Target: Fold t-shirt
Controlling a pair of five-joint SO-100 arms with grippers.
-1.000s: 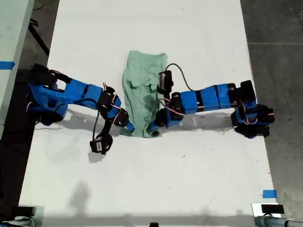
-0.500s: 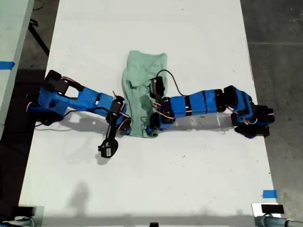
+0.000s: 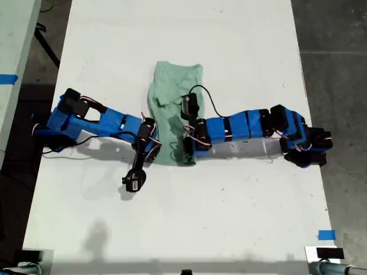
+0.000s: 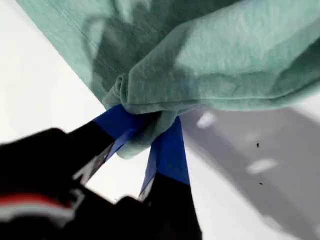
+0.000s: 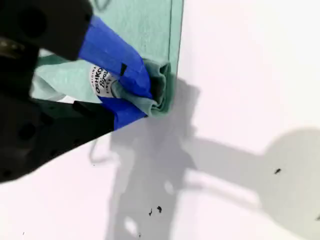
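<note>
The t-shirt (image 3: 174, 114) lies near the middle of the exterior view, on a smooth white table (image 3: 241, 51). It is soft, pale mint-green cloth, gathered into a long narrow strip that runs from just above the frame's centre down to the two grippers. Its upper end is fairly flat and squarish; the lower half is creased and bunched, with darker folds between the arms.

Two blue-and-black arms reach in, one from the exterior view's left and one from its right, meeting at the strip's lower corners. The wrist views do not show clearly which arm is which.

My first gripper (image 4: 150, 137) has its blue-taped jaws pinched nearly together on a thick, rolled lump of the fabric's edge, and the knit weave of the cloth shows close up. The shirt drapes above the jaws in heavy rounded folds and casts a grey shadow on the table.

My second gripper (image 5: 142, 97) is likewise closed on a hemmed corner of the shirt, the cloth crumpled into a small wad between its blue-taped jaws. A straight stitched hem runs away from that wad.
</note>
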